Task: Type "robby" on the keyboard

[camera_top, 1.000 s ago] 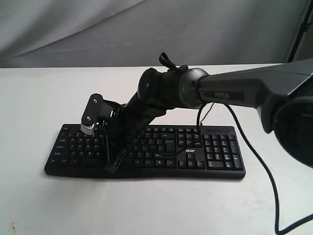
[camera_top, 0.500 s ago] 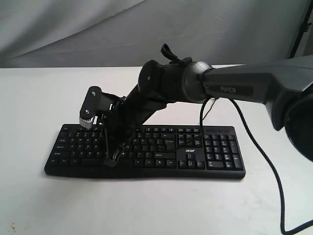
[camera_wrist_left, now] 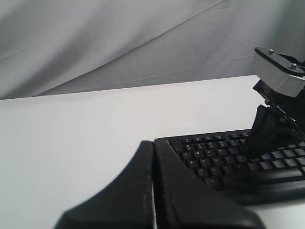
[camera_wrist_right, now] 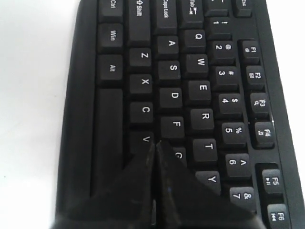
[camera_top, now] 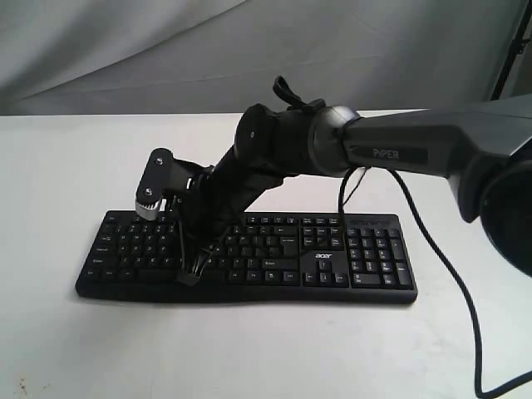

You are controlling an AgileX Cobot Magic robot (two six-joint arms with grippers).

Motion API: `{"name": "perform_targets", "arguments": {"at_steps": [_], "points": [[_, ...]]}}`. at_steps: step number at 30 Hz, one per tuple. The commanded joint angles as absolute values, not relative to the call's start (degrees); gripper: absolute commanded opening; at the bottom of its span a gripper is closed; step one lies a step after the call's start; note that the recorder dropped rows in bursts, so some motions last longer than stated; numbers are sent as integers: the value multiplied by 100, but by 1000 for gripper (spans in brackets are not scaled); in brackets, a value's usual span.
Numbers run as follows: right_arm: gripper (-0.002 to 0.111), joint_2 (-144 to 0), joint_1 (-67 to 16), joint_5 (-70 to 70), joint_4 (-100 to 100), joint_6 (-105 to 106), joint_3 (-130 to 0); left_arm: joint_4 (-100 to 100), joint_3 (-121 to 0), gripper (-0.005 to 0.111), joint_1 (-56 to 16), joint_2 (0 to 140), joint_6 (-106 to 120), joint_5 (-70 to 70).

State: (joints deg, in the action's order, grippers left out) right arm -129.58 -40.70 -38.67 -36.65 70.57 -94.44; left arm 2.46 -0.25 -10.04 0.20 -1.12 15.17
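The black keyboard (camera_top: pixel 274 258) with its white acer logo lies flat on the white table. My right gripper (camera_top: pixel 189 276) reaches across it from the right and is shut, empty, tips down over the left half near the front rows. In the right wrist view the closed tips (camera_wrist_right: pixel 155 143) sit between the V and G keys of the keyboard (camera_wrist_right: pixel 200 90); whether a key is pressed is not visible. My left gripper (camera_wrist_left: pixel 154 143) is shut and empty, off the keyboard's (camera_wrist_left: pixel 224 160) left end, and does not show in the exterior view.
The keyboard's thin black cable (camera_top: pixel 342 195) leaves its back edge. A thicker black arm cable (camera_top: pixel 453 291) loops down over the table at the right. Grey cloth hangs behind the white table (camera_top: pixel 75 166).
The right arm rose slightly over the keyboard. The last half second shows almost no motion.
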Motion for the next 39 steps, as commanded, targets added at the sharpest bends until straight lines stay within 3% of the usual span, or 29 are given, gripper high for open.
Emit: {"name": "perform_targets", "arguments": {"at_steps": [1, 39], "points": [[0, -12984, -4061, -3857, -3700, 7067, -9477, 274, 0, 0, -1036, 0, -128, 1484], [0, -12782, -4061, -3608, -3641, 7108, -9477, 274, 0, 0, -1036, 0, -128, 1484]]}}
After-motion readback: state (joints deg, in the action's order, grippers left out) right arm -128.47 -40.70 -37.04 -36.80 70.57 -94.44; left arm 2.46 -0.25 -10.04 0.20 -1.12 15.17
